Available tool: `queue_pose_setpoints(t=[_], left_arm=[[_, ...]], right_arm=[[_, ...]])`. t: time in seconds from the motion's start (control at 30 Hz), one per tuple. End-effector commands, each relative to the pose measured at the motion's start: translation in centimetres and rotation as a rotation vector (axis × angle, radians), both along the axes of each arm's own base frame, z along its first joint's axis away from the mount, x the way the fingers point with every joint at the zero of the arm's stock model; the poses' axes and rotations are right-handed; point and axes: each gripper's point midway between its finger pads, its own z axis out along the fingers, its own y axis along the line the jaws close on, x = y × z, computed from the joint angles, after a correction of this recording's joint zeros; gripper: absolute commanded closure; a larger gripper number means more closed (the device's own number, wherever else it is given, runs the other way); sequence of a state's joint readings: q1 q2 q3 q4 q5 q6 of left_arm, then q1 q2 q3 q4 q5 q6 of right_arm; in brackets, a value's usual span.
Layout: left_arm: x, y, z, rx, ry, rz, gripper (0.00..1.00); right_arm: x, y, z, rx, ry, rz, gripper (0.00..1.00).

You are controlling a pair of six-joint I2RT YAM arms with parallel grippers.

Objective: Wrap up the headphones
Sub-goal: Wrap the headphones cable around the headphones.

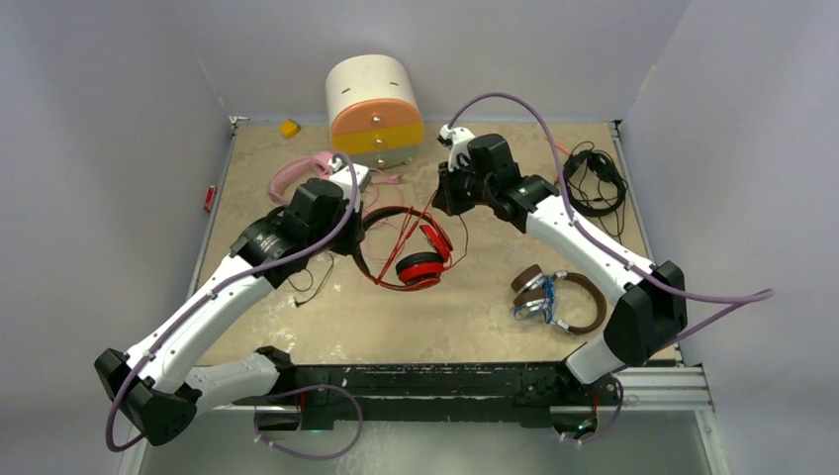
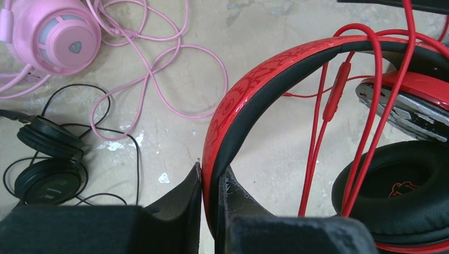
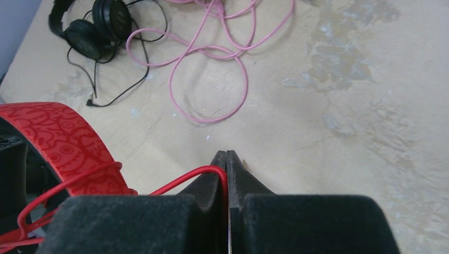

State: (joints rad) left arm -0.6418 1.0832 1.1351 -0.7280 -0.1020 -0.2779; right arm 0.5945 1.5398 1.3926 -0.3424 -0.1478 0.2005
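The red headphones [image 1: 411, 252] hang in the air above mid-table with their red cable looped over the band and ear cups. My left gripper [image 1: 358, 236] [image 2: 212, 172] is shut on the red headband [image 2: 249, 90], one finger on each face of the band. My right gripper [image 1: 442, 198] [image 3: 226, 154] is shut on the thin red cable [image 3: 174, 182], which bends out to the left toward the headband [image 3: 63, 143]. Pink headphones [image 1: 297, 178] [image 2: 55, 34] with a loose pink cable [image 3: 212, 79] lie at the back left. Brown headphones [image 1: 559, 297] lie at the front right.
A white-orange-yellow drawer box [image 1: 374, 109] stands at the back centre, with a small yellow piece [image 1: 288, 128] to its left. Black headphones [image 1: 594, 183] lie at the back right. Another black pair [image 2: 47, 164] [image 3: 98, 24] lies with its cable beside my left arm.
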Motion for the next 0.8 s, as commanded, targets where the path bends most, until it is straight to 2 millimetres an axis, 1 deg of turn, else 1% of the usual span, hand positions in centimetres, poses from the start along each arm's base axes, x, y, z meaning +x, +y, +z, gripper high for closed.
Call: queue_pose_setpoints(t=[0.0, 0.07, 0.1, 0.17, 0.3, 0.37, 0.43, 0.6, 0.7, 0.73, 0.77], left_arm=[[-3.2, -1.8, 2.7, -0.108, 0.048, -0.139, 1.00], [-3.9, -2.6, 3.3, -0.148, 0.076, -0.176, 1.00], [-4.8, -3.6, 3.9, -0.196, 0.103, -0.227, 1.00], [-5.0, -3.9, 4.0, -0.208, 0.113, -0.244, 1.00], [-5.2, -4.1, 3.6, -0.199, 0.138, -0.261, 1.00], [-5.5, -4.5, 3.8, -0.222, 0.155, -0.273, 1.00], [-5.3, -4.8, 4.4, -0.250, 0.157, -0.250, 1.00], [-4.4, -4.5, 6.4, -0.284, 0.147, -0.157, 1.00], [-4.6, -4.7, 7.8, -0.322, 0.140, -0.154, 1.00], [-4.7, -4.8, 8.2, -0.337, 0.142, -0.153, 1.00], [-4.8, -4.9, 8.5, -0.348, 0.143, -0.152, 1.00]], right_arm=[[2.1, -0.2, 1.8, 0.136, -0.089, -0.007, 0.99], [1.6, 0.4, 1.4, 0.172, -0.086, 0.032, 0.98], [0.8, 1.0, 1.0, 0.212, -0.089, 0.078, 0.97], [0.7, 1.2, 1.5, 0.235, -0.117, 0.091, 0.97], [0.6, 1.3, 2.5, 0.248, -0.147, 0.102, 0.96], [0.6, 1.3, 2.7, 0.251, -0.148, 0.106, 0.95], [0.6, 1.4, 2.4, 0.253, -0.139, 0.102, 0.94], [-0.1, 1.1, 0.8, 0.282, -0.131, 0.091, 0.93], [-0.9, 1.2, 0.0, 0.322, -0.142, 0.108, 0.94], [-1.1, 1.4, 0.2, 0.348, -0.161, 0.119, 0.93], [-1.4, 1.5, -0.1, 0.364, -0.166, 0.126, 0.93]])
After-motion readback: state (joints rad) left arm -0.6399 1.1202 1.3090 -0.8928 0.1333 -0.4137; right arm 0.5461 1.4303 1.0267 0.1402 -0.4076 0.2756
